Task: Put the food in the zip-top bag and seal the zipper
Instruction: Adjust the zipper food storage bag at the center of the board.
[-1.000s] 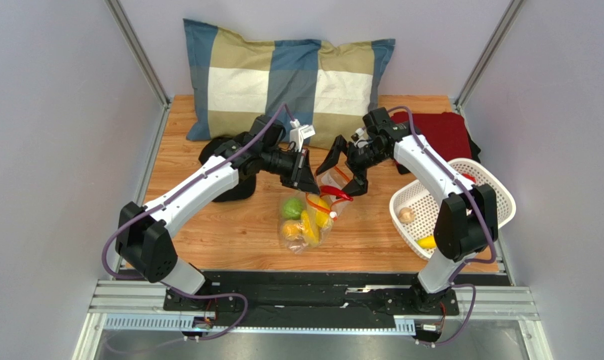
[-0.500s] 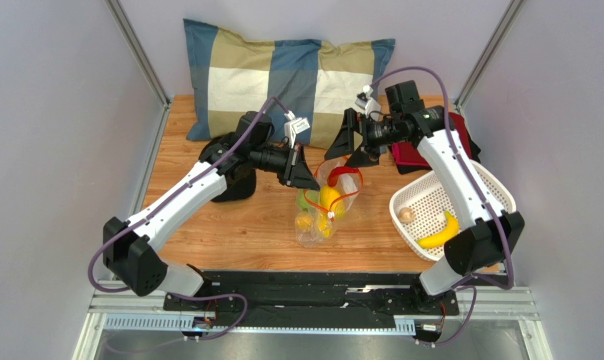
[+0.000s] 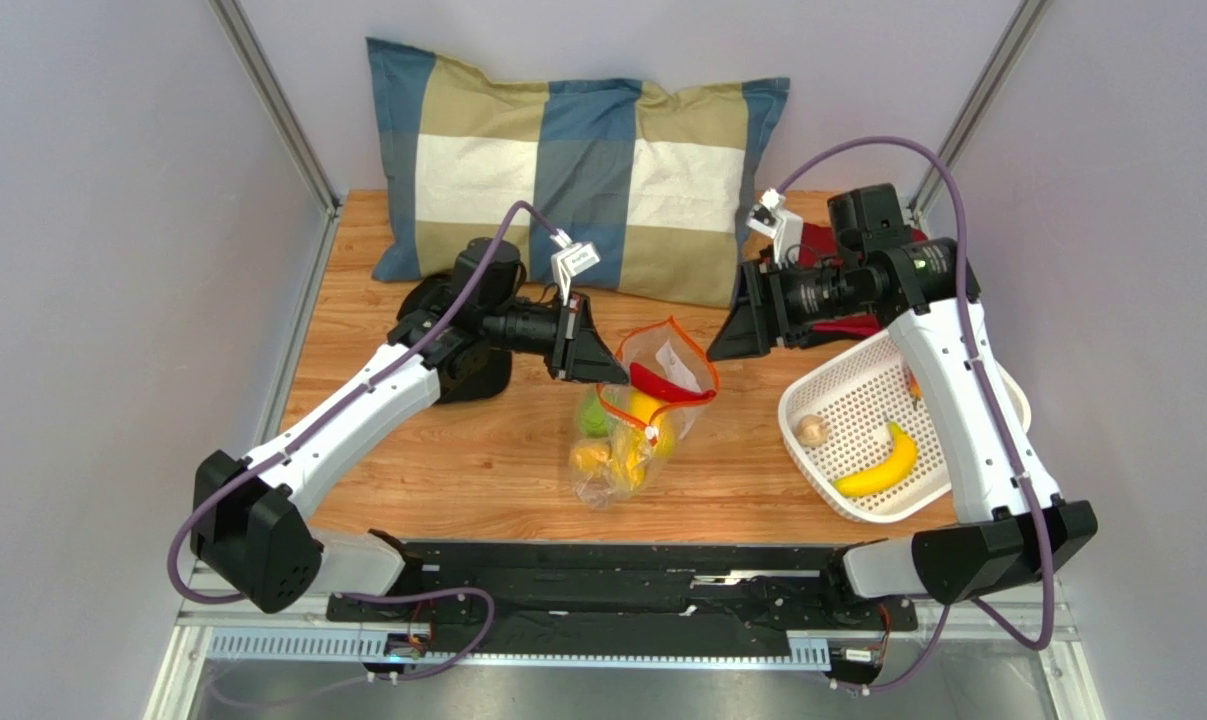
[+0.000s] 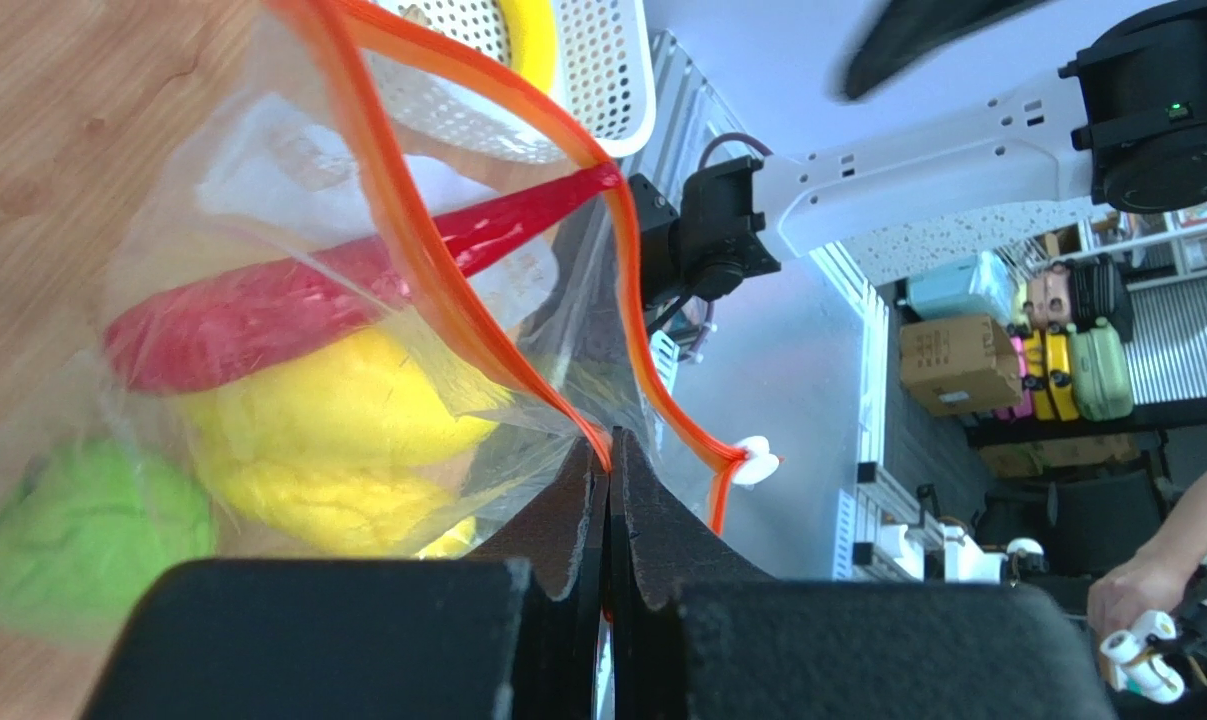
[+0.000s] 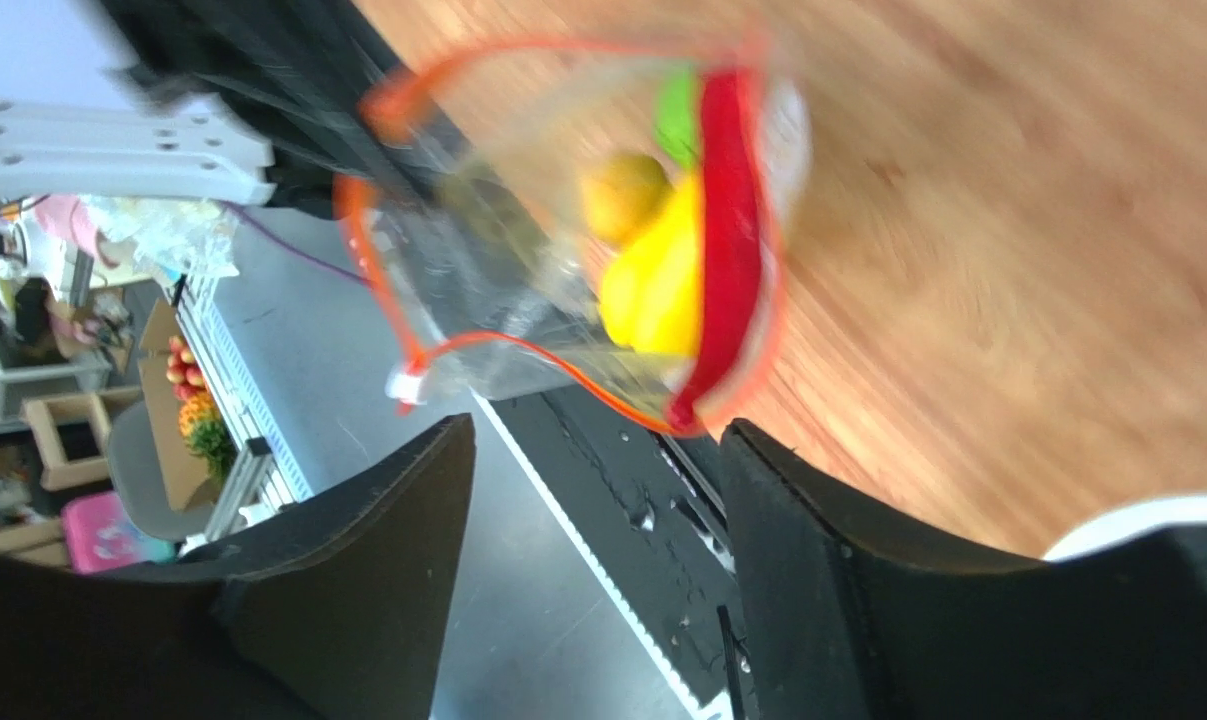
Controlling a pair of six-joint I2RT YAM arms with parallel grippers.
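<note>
Left gripper (image 4: 608,477) pinched tight on zipper (image 4: 414,195) at rim of zip-top bag (image 3: 632,428). Bag droops below its tips, mouth gaping. Red piece (image 4: 264,308), yellow piece (image 4: 339,435), green ball (image 4: 83,533) inside, just beyond left fingertips. Right gripper (image 5: 597,432) has jaws apart, grips nothing. Bag mouth straight ahead of it, no contact. Banana (image 3: 883,462) and beige round piece (image 3: 814,429) lie in white basket (image 3: 962,360), beside right gripper's outer side.

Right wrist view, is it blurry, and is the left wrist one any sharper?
Right wrist view: motion-smeared, the wooden table streaked, the clear crinkly zip-top bag soft-edged. Left wrist view: sharper, the thin orange-red zipper strip crisp. Top external view: sharp.
</note>
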